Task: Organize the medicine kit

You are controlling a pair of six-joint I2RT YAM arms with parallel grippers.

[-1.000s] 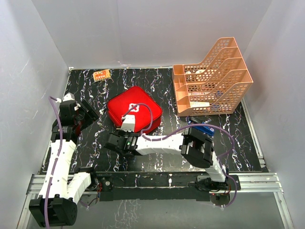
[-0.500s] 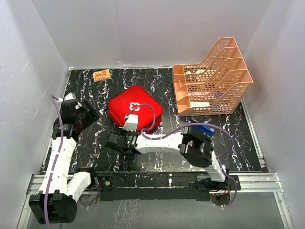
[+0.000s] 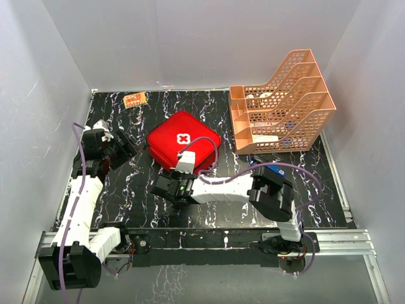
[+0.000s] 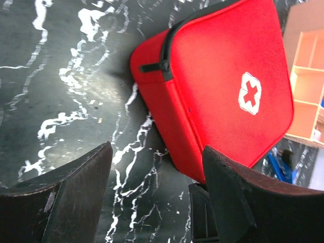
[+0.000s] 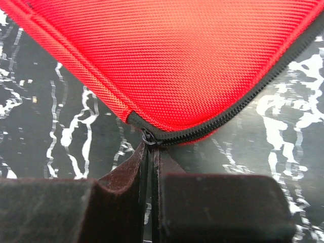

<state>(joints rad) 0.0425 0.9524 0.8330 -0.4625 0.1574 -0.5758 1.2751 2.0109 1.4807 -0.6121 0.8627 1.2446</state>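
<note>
The red medicine kit (image 3: 183, 144) lies zipped shut on the black marbled table, white cross up. It also shows in the left wrist view (image 4: 223, 86) and fills the top of the right wrist view (image 5: 167, 61). My right gripper (image 3: 167, 185) sits at the kit's near corner. Its jaws are pressed together on the black zipper pull (image 5: 148, 137), with the gripper (image 5: 151, 154) just below it. My left gripper (image 3: 124, 148) is open and empty, left of the kit and apart from it. In its own view (image 4: 157, 197) it frames bare table beside the kit's edge.
An orange plastic tiered tray (image 3: 281, 104) stands at the back right, close to the kit. A small orange packet (image 3: 135, 99) lies at the back left. A blue item (image 3: 275, 170) lies under the right arm. White walls close in the left, back and right.
The kit has shifted right and turned, with its cross still in view. My right gripper moved right with it, holding the zipper pull. My left gripper moved slightly right toward the kit.
</note>
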